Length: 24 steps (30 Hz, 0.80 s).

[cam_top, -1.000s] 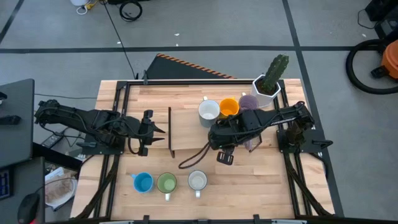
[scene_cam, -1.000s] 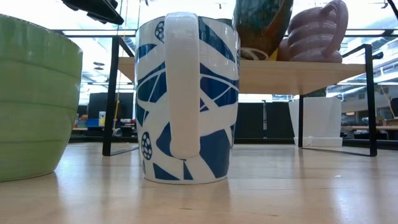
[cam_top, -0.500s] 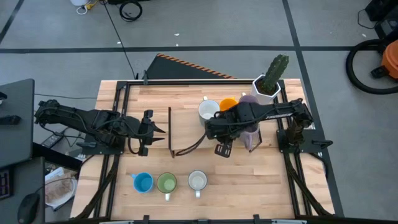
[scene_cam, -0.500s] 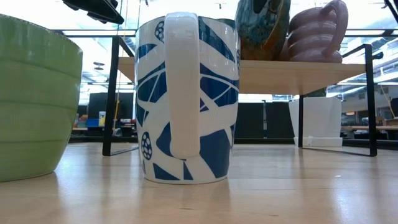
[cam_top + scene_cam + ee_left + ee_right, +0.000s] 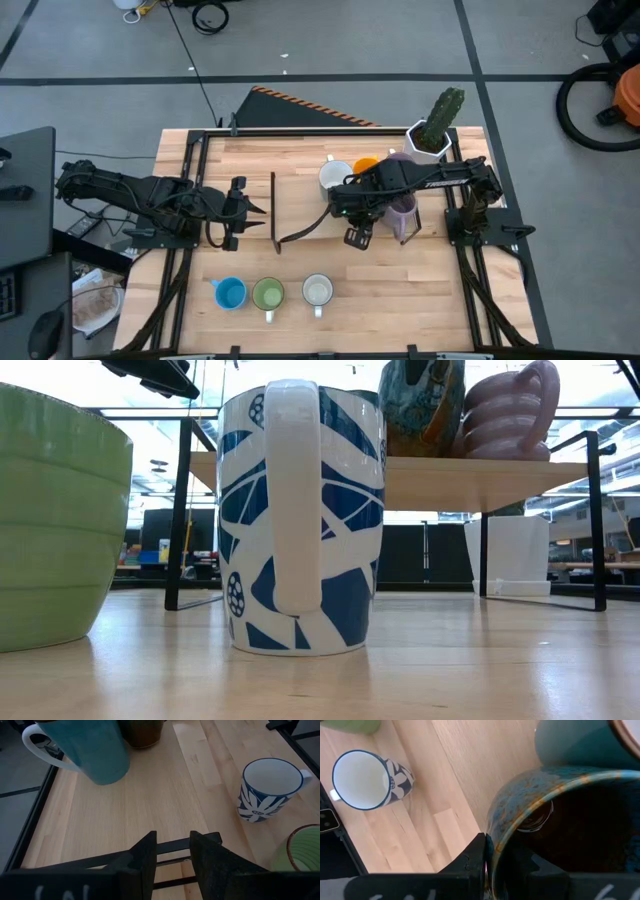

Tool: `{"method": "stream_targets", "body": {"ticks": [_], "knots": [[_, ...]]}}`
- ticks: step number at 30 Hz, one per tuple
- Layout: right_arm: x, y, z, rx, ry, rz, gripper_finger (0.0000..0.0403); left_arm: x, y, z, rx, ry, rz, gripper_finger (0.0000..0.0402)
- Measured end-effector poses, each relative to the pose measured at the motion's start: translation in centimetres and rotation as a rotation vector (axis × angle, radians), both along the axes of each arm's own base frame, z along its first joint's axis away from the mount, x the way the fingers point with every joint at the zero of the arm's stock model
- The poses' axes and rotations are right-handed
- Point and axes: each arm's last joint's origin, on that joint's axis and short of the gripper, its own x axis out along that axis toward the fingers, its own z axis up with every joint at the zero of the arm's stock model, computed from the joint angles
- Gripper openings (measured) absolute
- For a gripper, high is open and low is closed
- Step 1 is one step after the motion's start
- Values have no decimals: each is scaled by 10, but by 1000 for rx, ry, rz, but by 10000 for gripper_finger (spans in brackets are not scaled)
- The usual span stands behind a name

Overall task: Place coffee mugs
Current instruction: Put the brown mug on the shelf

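Bare wood between front mugs (image 5: 268, 293) and shelf (image 5: 300, 205).

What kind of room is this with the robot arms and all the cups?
Probably a robot lab or workshop. A wooden table in a black frame stands on a grey floor with cables, two robot arms are bolted to it, and desks show far behind.

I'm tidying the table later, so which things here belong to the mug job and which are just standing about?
Belongs to the job:
- blue mug, green mug, patterned white mug in the front row
- teal mug, orange mug, lilac mug at the back
- dark brown mug, gripped by the right hand

Just standing about:
- cactus pot
- left hand, waiting
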Motion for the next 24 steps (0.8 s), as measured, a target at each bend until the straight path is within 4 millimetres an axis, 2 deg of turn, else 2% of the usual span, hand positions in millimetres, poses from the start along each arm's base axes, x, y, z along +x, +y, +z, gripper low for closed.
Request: {"method": "stream_targets", "body": {"ticks": [24], "knots": [[5,-12,0,-18,-31,-47,52,0,0,0,0,0,0,123]]}}
